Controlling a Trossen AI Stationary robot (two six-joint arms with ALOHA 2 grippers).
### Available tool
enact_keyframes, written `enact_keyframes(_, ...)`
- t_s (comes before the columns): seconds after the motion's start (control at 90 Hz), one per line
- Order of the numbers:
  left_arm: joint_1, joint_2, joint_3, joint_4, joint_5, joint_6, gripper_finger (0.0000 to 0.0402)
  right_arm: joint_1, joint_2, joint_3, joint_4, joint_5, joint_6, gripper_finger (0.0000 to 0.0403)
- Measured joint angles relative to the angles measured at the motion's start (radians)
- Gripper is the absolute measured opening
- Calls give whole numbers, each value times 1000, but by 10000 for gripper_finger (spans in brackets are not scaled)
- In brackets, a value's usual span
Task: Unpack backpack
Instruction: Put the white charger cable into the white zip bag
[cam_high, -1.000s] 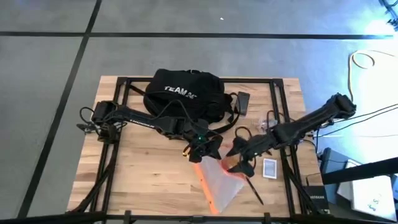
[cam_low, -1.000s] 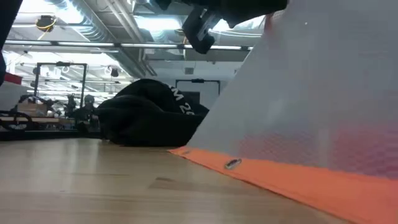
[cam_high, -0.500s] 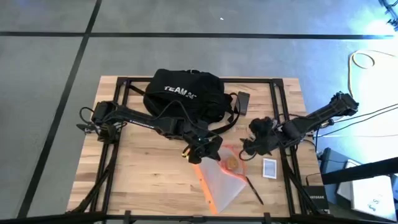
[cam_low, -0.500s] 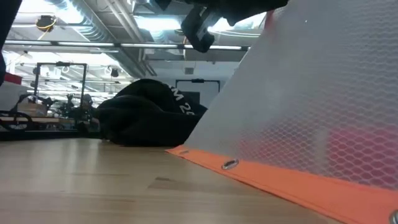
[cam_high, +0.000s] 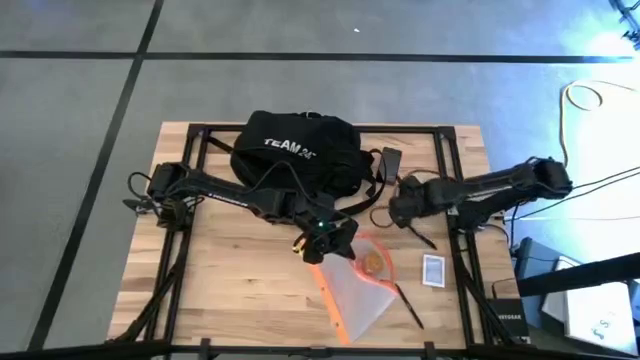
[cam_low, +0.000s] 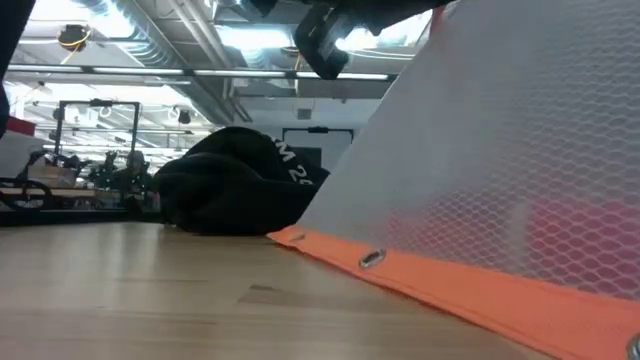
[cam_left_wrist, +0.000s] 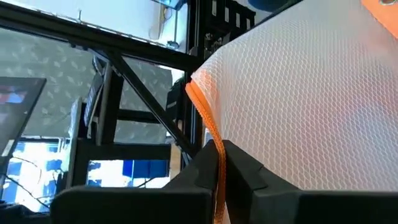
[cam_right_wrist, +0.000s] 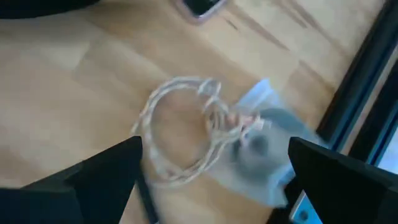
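Note:
The black backpack (cam_high: 295, 150) with white lettering lies at the table's far middle; it also shows in the low view (cam_low: 235, 190). My left gripper (cam_high: 326, 240) is shut on a translucent mesh pouch (cam_high: 360, 290) with orange trim, just near of the backpack. A brownish round thing (cam_high: 373, 262) shows through the pouch. My right gripper (cam_high: 400, 210) hovers open over a coiled white cable (cam_right_wrist: 183, 124) and a small clear bag (cam_right_wrist: 261, 134), right of the backpack, touching nothing. My left gripper pinches the pouch's orange-trimmed edge (cam_left_wrist: 219, 163) between its two fingers, at the pouch's upper end. That end is raised off the table and the mesh (cam_left_wrist: 298, 106) slopes down from it. The pouch's lower end (cam_high: 352, 322) lies on the table.
A dark phone-like slab (cam_high: 391, 163) lies right of the backpack. A white card (cam_high: 434, 270) and a dark pen (cam_high: 410, 306) lie right of the pouch. The black frame rails (cam_high: 450, 170) run along the table's sides. Bare wood (cam_high: 240, 280) lies at the near left.
My right gripper has drawn back from the pouch's upper end and gone toward the table's far edge, stopping over the white cable. My left gripper has stayed put, still holding the pouch's raised end.

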Motion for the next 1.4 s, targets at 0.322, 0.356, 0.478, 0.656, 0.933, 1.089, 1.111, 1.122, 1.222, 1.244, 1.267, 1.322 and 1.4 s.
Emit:
enact_keyframes(0.322, 0, 0, 0, -1, 1, -26, 0, -207, 250, 0, 49, -23, -440, 385)
enact_keyframes(0.356, 0, 0, 0, 0, 1, -26, 0, -220, 273, 0, 57, -21, -477, 385)
enact_keyframes(0.478, 0, 0, 0, -1, 1, -28, 0, -259, 345, 6, 85, -6, -571, 385)
enact_keyframes(0.656, 0, 0, 0, -1, 0, -32, 0, -294, 377, 7, 113, -8, -662, 365)
enact_keyframes(0.933, 1, 0, 0, -2, 0, -34, 0, -300, 379, 23, 143, -81, -775, 208)
enact_keyframes(1.089, 1, 0, 0, -2, -1, -40, 0, -300, 380, 22, 154, -120, -792, 110)
enact_keyframes(1.111, 1, 0, 0, -2, -1, -41, 0, -300, 380, 22, 156, -122, -792, 98)
enact_keyframes(1.122, 1, 0, 0, -2, -1, -42, 0, -300, 380, 22, 156, -123, -792, 92)
enact_keyframes(1.222, 1, 0, 0, -4, -1, -43, 0, -299, 381, 22, 158, -129, -780, 44)
enact_keyframes(1.244, 1, 0, 0, -5, -1, -45, 0, -299, 381, 22, 157, -131, -775, 35)
enact_keyframes(1.267, 1, 0, 0, -6, -2, -47, 0, -300, 380, 23, 153, -134, -770, 26)
enact_keyframes(1.322, 1, 0, 0, -8, -2, -52, 0, -300, 376, 28, 132, -136, -749, 12)
enact_keyframes(1.4, 1, 0, 0, -8, -2, -54, 0, -299, 349, 43, 97, -135, -716, 9)
